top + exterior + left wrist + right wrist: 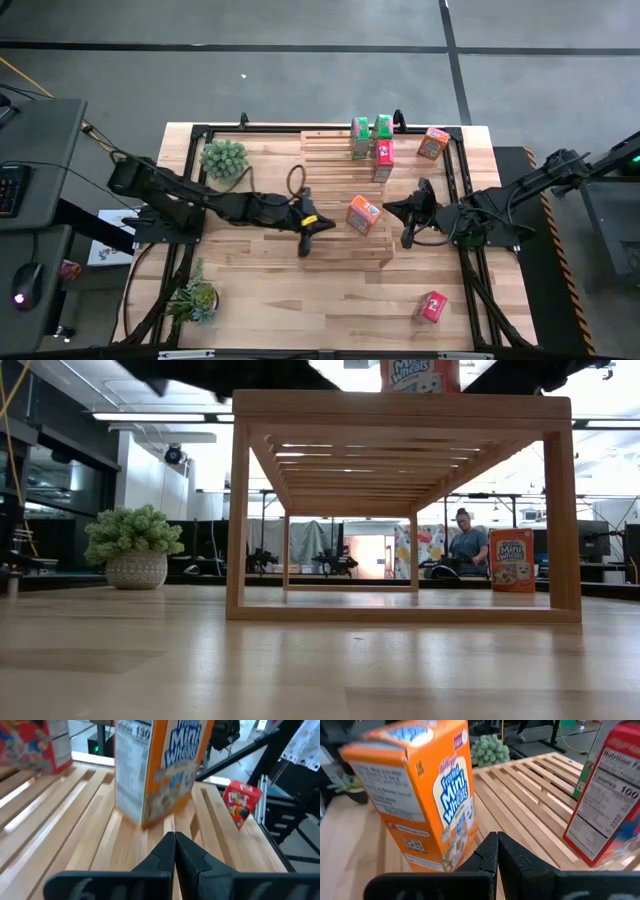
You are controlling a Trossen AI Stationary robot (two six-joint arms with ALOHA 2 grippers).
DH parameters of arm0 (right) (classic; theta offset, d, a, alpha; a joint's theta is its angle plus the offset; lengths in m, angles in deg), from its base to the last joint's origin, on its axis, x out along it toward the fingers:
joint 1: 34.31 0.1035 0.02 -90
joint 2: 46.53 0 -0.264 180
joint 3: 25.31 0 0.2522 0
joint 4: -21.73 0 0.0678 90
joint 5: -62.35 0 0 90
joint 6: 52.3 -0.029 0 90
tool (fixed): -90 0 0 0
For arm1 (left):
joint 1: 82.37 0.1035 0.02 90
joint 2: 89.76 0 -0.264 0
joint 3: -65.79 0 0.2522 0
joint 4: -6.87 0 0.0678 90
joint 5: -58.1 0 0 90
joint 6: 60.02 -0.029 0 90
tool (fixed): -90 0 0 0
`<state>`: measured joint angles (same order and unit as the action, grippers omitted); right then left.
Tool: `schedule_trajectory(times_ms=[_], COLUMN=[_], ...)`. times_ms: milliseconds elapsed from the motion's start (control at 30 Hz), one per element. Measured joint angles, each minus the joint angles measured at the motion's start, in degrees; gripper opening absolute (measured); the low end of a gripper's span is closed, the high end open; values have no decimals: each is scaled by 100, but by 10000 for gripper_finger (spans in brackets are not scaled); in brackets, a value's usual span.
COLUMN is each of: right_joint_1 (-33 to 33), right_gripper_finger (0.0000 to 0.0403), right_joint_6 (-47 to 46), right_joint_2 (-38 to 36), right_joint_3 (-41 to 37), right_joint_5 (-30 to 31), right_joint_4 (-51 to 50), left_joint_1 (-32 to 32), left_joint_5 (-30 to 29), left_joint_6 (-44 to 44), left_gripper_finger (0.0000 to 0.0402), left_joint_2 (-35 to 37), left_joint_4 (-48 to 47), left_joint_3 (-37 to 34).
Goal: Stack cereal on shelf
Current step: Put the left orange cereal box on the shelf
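I see the orange cereal box (364, 215) standing on the shelf (330, 160) between my left pincer (318, 224) and right pincer (404, 211), both shut and empty; a careless nudge could topple it.

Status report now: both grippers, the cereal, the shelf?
Left gripper and right gripper shut, empty, flanking orange box upright on shelf. One red box on table, off shelf. Nothing in the way.
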<state>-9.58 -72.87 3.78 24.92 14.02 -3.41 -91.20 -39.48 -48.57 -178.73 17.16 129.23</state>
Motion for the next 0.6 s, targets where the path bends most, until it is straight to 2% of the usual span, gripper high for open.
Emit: schedule_trajectory(times_ms=[133, 367, 600], right_joint_1=[0, 0, 0], right_gripper_finger=[0, 0, 0], right_joint_6=[-7, -108, -168], right_joint_2=[113, 112, 112], right_joint_3=[0, 0, 0], right_joint_5=[-1, -239, -454], right_joint_4=[14, 46, 49], left_joint_1=[69, 258, 523], left_joint_5=[-48, -80, 477], left_joint_6=[-108, -264, -165], left_gripper_finger=[0, 0, 0], left_joint_2=[-327, -354, -480], left_joint_4=[-305, -491, -482], left_joint_3=[491, 785, 898])
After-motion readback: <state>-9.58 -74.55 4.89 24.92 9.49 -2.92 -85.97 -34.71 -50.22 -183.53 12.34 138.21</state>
